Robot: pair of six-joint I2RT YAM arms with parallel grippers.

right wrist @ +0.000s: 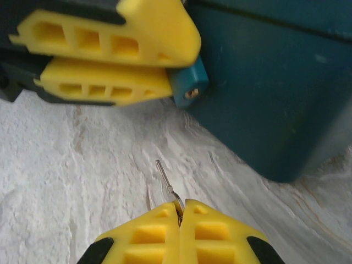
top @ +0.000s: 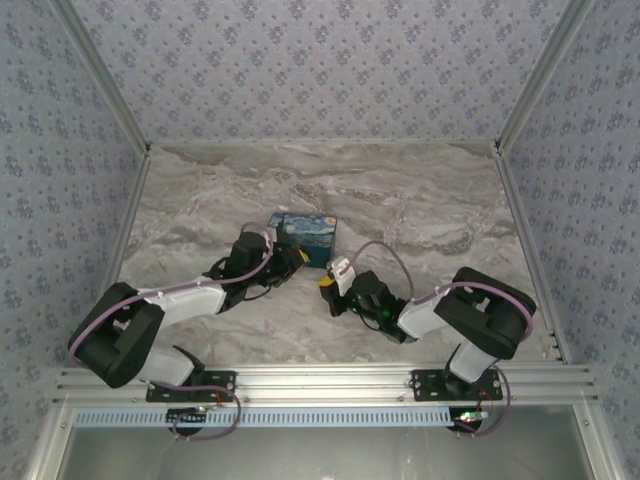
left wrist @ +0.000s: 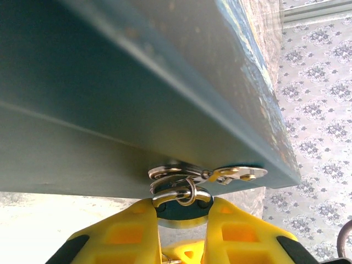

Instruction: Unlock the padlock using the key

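Yellow fingers of the left pincer [left wrist: 182, 202] are closed on the padlock [left wrist: 181, 215], one finger on each side of its small blue-green body, so the lock sits right between the fingertips. Its silvery loop [left wrist: 175, 193] stands just beyond the tips and links into the metal clasp [left wrist: 231, 175] on the edge of the blue box [left wrist: 137, 82], which lies directly ahead of that pincer. Seen from the right wrist, the lock's end face sticks out past the left pincer's fingertips and bears a small round brassy spot. It is just beside the box's dark wall; whether it touches cannot be told. The right pincer [right wrist: 180, 212] is shut tight on the key [right wrist: 165, 179]. Its two yellow fingers meet, and the thin metal blade pokes out ahead of the tips, leaning a little to the left over the grey marble table [right wrist: 66, 181]. The blade's tip is apart from the lock, which lies farther ahead of this pincer and higher in its view. From above, the two pincers point toward each other at the box's near side, close but not touching.
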